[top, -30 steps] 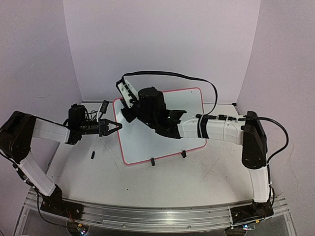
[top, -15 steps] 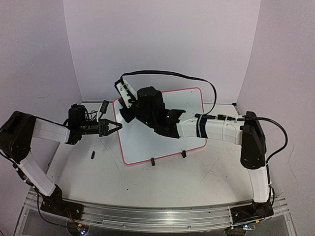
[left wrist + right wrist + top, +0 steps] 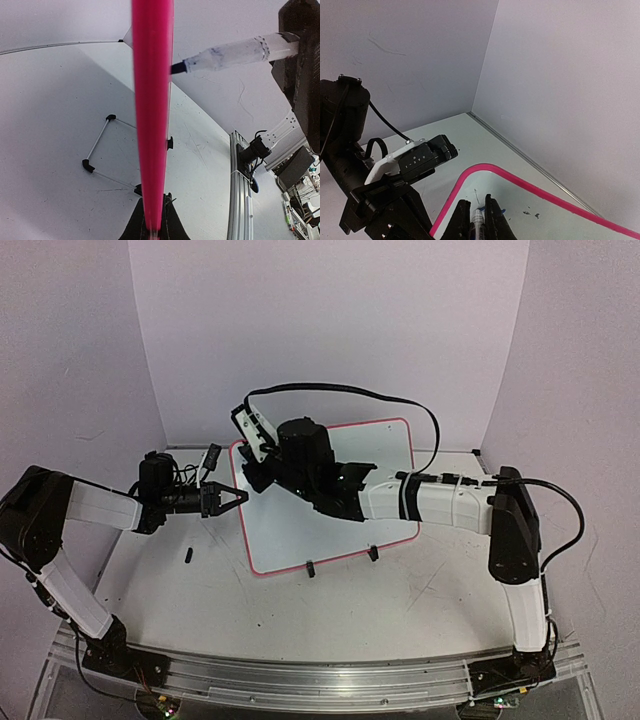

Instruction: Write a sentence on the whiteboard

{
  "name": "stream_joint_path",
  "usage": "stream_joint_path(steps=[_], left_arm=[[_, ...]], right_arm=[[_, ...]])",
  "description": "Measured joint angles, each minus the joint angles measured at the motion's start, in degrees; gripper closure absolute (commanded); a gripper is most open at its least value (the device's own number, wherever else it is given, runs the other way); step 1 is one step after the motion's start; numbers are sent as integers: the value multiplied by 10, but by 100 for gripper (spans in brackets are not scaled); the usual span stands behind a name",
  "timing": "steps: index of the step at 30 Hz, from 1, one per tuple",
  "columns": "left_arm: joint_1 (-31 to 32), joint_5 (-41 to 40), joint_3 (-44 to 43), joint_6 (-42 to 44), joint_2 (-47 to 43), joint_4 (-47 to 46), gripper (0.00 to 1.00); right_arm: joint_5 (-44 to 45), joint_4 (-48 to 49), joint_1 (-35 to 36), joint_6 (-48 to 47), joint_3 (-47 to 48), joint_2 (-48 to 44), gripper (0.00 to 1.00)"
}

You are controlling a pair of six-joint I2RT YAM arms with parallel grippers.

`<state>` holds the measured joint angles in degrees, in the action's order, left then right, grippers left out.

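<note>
The table [image 3: 350,610] runs back to the pale walls. The whiteboard [image 3: 300,535] stands on it near the middle, propped up on its long edge and leaning back, pink frame all round.

From above, the right arm reaches across the front of the board, and its bulk hides what its fingers are doing. The right wrist view shows it: the right gripper [image 3: 477,202] is closed narrow on a marker [image 3: 478,220] pointing at the board's upper left corner, with a few small blue marks [image 3: 530,215] on the white just beside it.

The left gripper [image 3: 238,497] comes in level from the side and sits on the board's left edge. The left wrist view shows the pink frame running straight up between the fingers, pinched tight. It also shows the marker side on, clear-barrelled and ink-stained. Its dark tip comes up to the board face, though I can't tell whether it touches.

Two black clip feet [image 3: 311,568] sit under the bottom edge, seen best from above.
</note>
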<state>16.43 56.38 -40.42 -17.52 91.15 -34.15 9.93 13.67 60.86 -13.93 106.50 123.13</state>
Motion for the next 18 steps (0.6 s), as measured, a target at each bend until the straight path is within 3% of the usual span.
stream_joint_path(steps=[18], left_arm=[[0,-3,0,-1,0,1,100]], right_arm=[[0,5,9,7,-38,-6,100]])
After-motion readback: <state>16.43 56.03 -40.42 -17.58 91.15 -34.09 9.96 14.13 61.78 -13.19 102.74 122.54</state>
